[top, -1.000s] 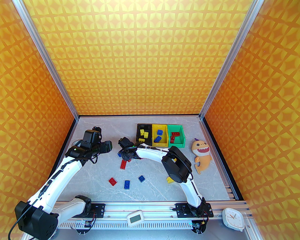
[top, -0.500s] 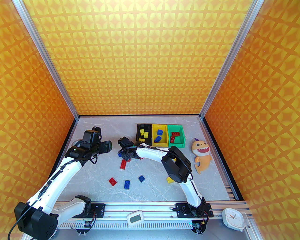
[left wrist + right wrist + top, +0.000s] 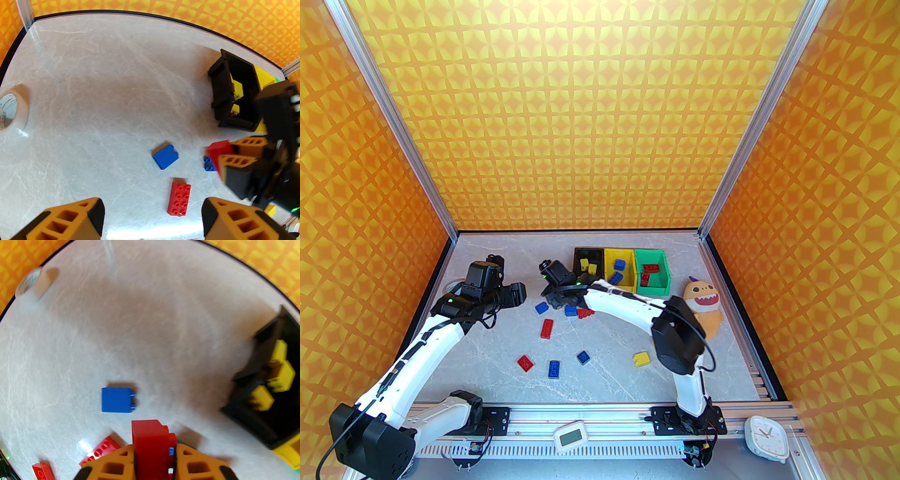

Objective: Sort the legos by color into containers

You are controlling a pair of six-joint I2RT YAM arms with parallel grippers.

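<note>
- Right tool (image 3: 154, 449) is lifting off the surface (image 3: 140, 322) since the earlier frame, pinching a red lego (image 3: 150, 432) at bottom centre.
- Green bin (image 3: 654, 288), rightmost of three, is waiting; travelling high over the rims is looking safest.
- Left tool (image 3: 152, 211) is hovering spread.

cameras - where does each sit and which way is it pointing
top external: fixed high behind the robot, looking down at the table, left arm and right arm
left wrist: on the left arm, facing across the table toward the black bin; left claw open at the bottom edge
right wrist: on the right arm, tilted down at the table; right claw shut on a red brick
shared: both wrist views catch one blue brick, the tape roll, the black bin
</note>
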